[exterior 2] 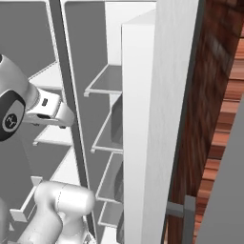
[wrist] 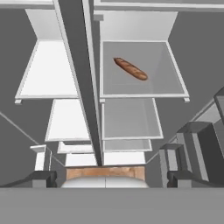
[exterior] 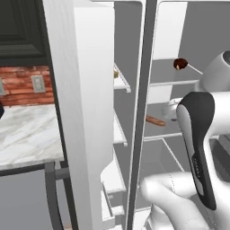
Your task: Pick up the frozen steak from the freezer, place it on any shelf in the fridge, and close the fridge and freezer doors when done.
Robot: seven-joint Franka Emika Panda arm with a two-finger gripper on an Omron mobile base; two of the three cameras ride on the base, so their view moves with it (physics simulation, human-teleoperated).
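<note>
The freezer's white shelves (wrist: 52,70) lie left of the dark centre divider (wrist: 81,78), and the fridge's grey shelves (wrist: 131,118) lie right of it. The frozen steak is partly in view on an upper freezer shelf. My gripper (wrist: 111,177) hangs open in front of the divider with nothing between its fingertips (wrist: 43,177), looking down over both compartments. The white hand (exterior 2: 52,112) sits at the fridge opening, level with the middle shelves. The freezer door (exterior: 81,112) and the fridge door (exterior 2: 162,119) both stand wide open.
A baguette (wrist: 130,69) lies on a fridge shelf. A dark red round thing rests on the shelf above. The frozen steak shows as a small tan item (exterior: 116,72) on an upper freezer shelf. A marble counter (exterior: 27,134) and brick wall are at left.
</note>
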